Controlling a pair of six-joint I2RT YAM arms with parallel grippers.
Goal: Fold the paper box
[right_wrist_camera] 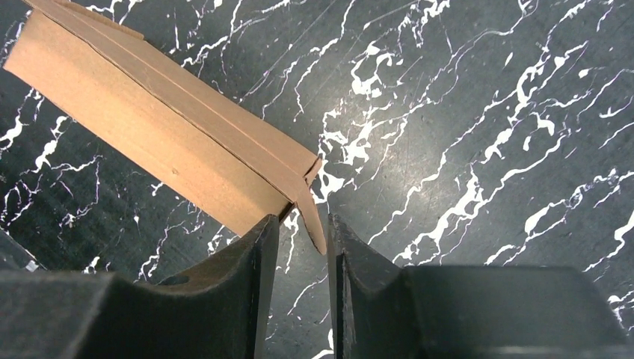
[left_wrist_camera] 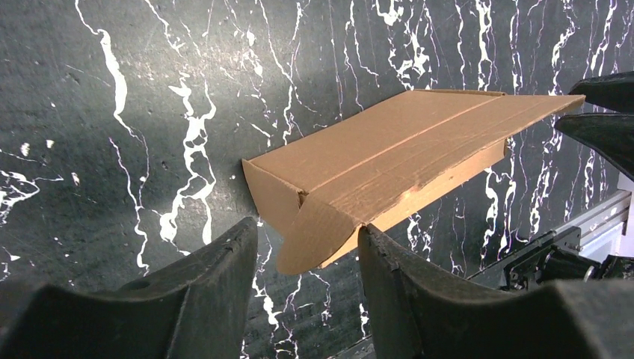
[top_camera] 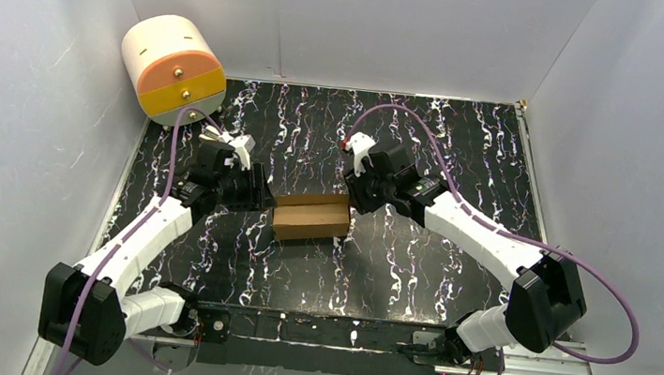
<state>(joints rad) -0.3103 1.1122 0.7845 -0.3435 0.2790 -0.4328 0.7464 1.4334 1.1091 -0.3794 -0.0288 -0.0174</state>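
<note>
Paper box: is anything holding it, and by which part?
Not held: the left end effector and right end effector each straddle an end flap of the paper box.

There is one brown paper box (top_camera: pixel 310 218), in the middle. One cream, orange and yellow cylindrical drawer unit (top_camera: pixel 172 68), far left, shows three brass knobs (top_camera: pixel 176 70). Two robot arms (top_camera: pixel 143 237) each carry one gripper: left gripper (left_wrist_camera: pixel 306 232), right gripper (right_wrist_camera: pixel 303 224). There are two purple cables (top_camera: pixel 620 315).

Lean in low toward each other from either side, left gripper (left_wrist_camera: pixel 306 228) with its fingers (left_wrist_camera: pixel 217 284) well apart, right gripper (right_wrist_camera: pixel 303 221) showing only a narrow gap between its own.
</note>
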